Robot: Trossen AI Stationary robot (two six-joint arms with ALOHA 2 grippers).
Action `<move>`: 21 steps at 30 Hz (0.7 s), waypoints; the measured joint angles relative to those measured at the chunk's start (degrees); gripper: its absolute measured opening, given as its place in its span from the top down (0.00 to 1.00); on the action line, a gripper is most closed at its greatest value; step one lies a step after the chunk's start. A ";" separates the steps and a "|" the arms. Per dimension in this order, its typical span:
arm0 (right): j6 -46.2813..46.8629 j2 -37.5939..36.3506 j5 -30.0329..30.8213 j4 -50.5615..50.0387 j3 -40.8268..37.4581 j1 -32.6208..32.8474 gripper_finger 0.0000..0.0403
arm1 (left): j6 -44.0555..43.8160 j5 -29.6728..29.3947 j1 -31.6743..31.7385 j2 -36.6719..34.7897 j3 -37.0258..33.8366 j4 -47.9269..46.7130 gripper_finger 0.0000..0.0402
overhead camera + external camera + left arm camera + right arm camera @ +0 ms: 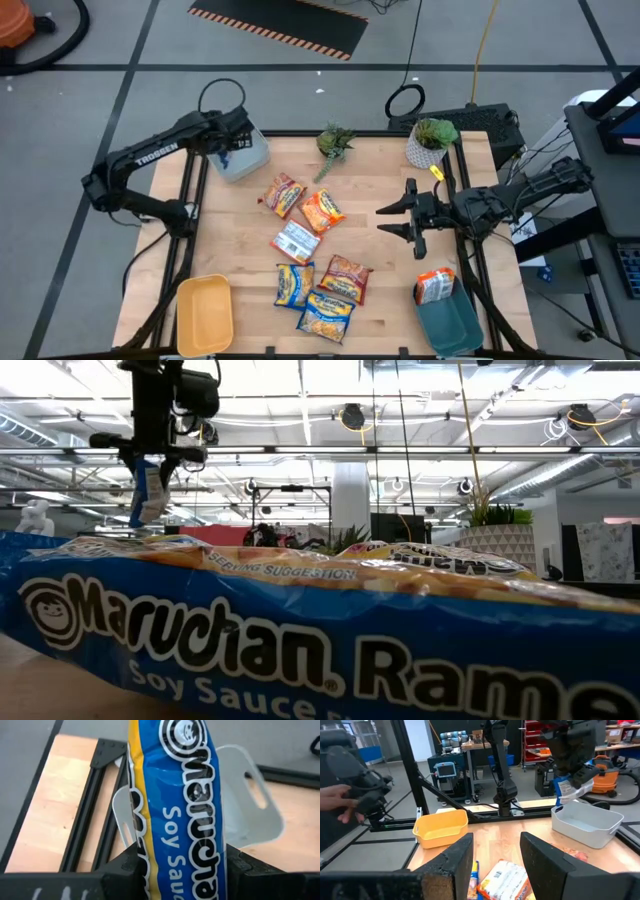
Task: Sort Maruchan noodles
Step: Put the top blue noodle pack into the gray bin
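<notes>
The grey floor (110, 40) around the light wooden tabletop (375, 195) is crossed by dark lines, and a black mat edged with orange-and-black hazard stripes (280, 25) lies on it beyond the table's far side. A black coiled cable (405, 100) rests on the floor near the table's far edge, and a yellow cable (487, 45) runs across the floor towards it. Overhead, the open ceiling (300, 400) shows white beams, pipes and bright lighting. Farther back in the room stand a red shelving rack (537, 742), an orange shop vacuum (605, 772) and a small blue-screened monitor (445, 770). A person's hand (340, 802) shows at one side, off the table.
</notes>
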 joint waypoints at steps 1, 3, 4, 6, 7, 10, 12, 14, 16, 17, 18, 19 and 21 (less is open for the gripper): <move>0.00 0.00 0.00 0.00 0.00 0.35 0.62 | -0.23 0.33 0.23 0.03 -0.82 0.11 0.62; 0.02 0.00 0.00 0.03 0.00 1.02 0.61 | -0.20 0.57 0.93 0.04 -2.27 0.07 0.62; 0.02 -0.02 0.00 0.04 0.00 1.33 0.62 | -0.20 0.45 1.40 0.04 -2.81 0.13 0.62; 0.02 -0.02 0.00 0.05 0.00 1.88 0.61 | -0.18 0.27 2.29 0.02 -3.96 1.34 0.62; 0.02 -0.01 0.00 0.14 0.00 2.10 0.61 | -0.08 0.28 2.67 0.02 -4.57 2.09 0.62; 0.02 -0.02 0.03 0.43 0.00 2.51 0.62 | 0.62 0.51 3.59 0.04 -6.03 3.50 0.62; 0.02 -0.01 0.11 0.42 0.00 2.72 0.61 | 1.22 0.42 3.99 0.04 -6.69 4.36 0.62; 0.02 -0.01 0.17 0.42 0.00 2.94 0.62 | 2.96 0.28 4.13 0.02 -7.48 6.03 0.62; 0.05 -0.02 0.15 0.44 0.00 2.98 0.61 | 4.91 -0.51 4.14 0.02 -8.22 8.05 0.62; 0.38 -0.02 0.15 0.44 0.00 2.98 0.61 | 5.56 -1.47 4.16 0.02 -8.54 8.77 0.62; 0.82 -0.01 0.15 0.42 0.00 2.98 0.61 | 6.10 -2.59 4.20 0.02 -8.85 9.20 0.62; 1.07 0.00 0.13 0.42 0.00 3.00 0.62 | 6.29 -3.47 4.21 0.02 -9.01 9.51 0.62; 1.14 -0.01 0.16 0.42 0.00 2.98 0.61 | 6.75 -4.28 4.25 0.02 -9.03 9.71 0.62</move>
